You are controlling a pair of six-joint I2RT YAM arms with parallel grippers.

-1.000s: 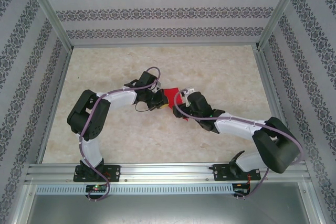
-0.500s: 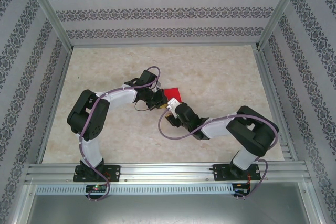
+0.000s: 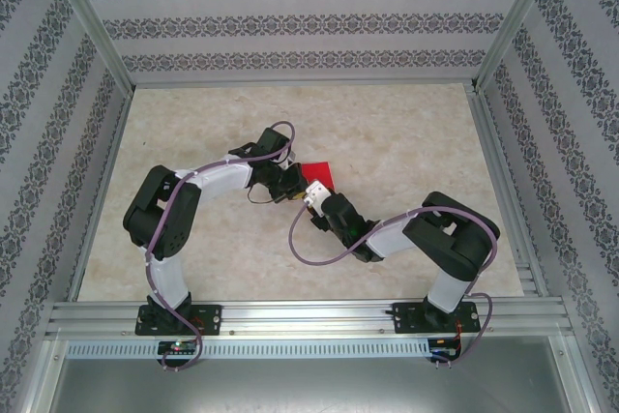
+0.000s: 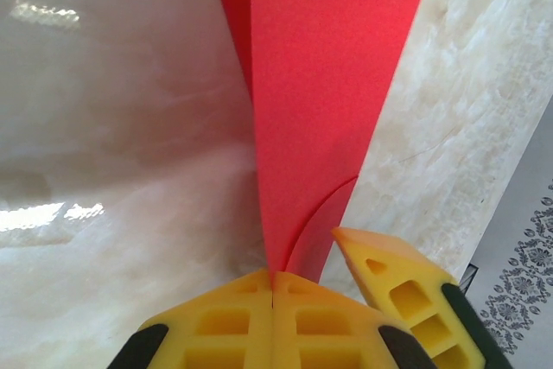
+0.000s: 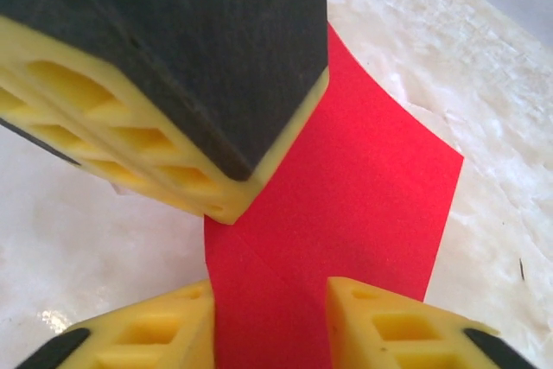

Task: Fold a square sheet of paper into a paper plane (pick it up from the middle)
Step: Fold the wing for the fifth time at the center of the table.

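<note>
The red sheet of paper (image 4: 320,84) is sitting near the middle of the pale marbled table (image 3: 406,132), at the spot where the two arms are meeting. The left gripper (image 4: 272,287) is holding it. In the left wrist view its yellow fingers (image 4: 216,326) are pressing flat together and pinching a narrow end of the paper in the seam between them. From there the paper is widening as it is running away from the fingertips, showing a sharp crease with a darker face on the left and a curved lip just above the pinch. The right gripper (image 5: 270,300) is sitting just beside the left one. Its two yellow fingers (image 5: 406,326) are standing spread, one on each side of a strip of the paper, with a band of red showing between them; whether either is touching the sheet I cannot tell. In the right wrist view the left gripper's black-backed fingers are reaching in from the upper left, and the paper is spreading out past them to a square corner over the table on the right. From above, the paper is showing as a small red patch just beyond the two grippers, both arms are bending inward toward it, and a purple cable (image 3: 309,249) is looping below the right arm.
</note>
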